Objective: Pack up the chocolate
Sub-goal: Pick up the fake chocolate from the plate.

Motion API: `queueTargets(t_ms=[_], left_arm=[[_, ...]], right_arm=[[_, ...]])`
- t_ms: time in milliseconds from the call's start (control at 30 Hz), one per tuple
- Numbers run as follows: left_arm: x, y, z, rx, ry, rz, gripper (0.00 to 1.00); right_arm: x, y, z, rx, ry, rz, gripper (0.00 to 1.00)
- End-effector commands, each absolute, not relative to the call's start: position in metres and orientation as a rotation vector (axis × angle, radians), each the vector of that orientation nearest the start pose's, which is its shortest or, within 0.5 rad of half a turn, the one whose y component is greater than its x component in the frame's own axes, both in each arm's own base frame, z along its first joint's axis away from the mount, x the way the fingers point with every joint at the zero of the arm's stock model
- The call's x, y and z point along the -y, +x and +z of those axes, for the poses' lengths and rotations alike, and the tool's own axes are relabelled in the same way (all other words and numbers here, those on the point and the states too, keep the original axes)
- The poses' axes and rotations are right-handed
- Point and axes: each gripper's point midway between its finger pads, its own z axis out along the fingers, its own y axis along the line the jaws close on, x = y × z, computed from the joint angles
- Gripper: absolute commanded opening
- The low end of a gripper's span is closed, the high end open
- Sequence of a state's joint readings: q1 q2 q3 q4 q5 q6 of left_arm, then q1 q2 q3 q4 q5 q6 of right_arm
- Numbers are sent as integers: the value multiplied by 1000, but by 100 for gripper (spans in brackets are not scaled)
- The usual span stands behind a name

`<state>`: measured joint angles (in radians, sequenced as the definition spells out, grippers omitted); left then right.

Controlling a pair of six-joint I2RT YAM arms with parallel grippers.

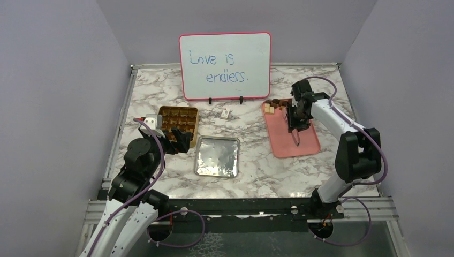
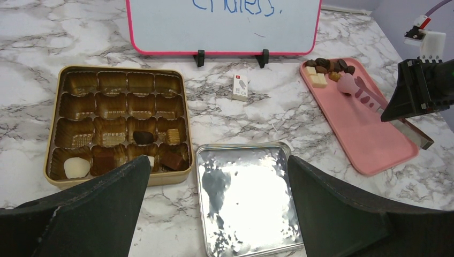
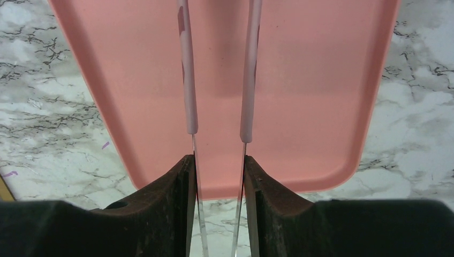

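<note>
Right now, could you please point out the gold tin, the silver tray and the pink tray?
gold tin (image 2: 141, 83): left wrist view, empty back-row cell.
silver tray (image 2: 243, 198): left wrist view, bare middle.
pink tray (image 2: 369, 139): left wrist view, bare floor.

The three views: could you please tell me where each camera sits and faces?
Top external: above and behind the bases, looking down at the marble table toward the whiteboard; both arms show.
Left wrist: on the left arm, facing the gold tin and silver lid; left gripper open below.
Right wrist: looking down the pink tray; right gripper clamps tongs.
Shared: both wrist views show pink tray and tongs.
</note>
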<state>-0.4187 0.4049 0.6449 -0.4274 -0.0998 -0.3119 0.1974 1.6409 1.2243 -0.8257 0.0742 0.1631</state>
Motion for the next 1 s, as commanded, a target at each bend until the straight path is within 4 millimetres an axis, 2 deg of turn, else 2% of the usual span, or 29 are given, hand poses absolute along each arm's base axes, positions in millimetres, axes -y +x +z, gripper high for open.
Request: queueTargets(t_ms=[0,300,667,800,967], left_arm=[[88,225,250,-1762,10,-414,99],[89,226,250,-1763,11,-415,99],[87,224,258,-1739,-13,-424,99],[87,222,264,-1721,-32,-446,99],[86,220,272,-1702,-38,-455,99]], right_arm=[[-65,328,76,-2806,-59,32,39],[-65,327,88,-2786,-62,35,28],[-79,321,122,-2670,-96,171,25],[-94,319,136,-2619,-148,249,24],[-123,319,157,-2538,-214,356,24]])
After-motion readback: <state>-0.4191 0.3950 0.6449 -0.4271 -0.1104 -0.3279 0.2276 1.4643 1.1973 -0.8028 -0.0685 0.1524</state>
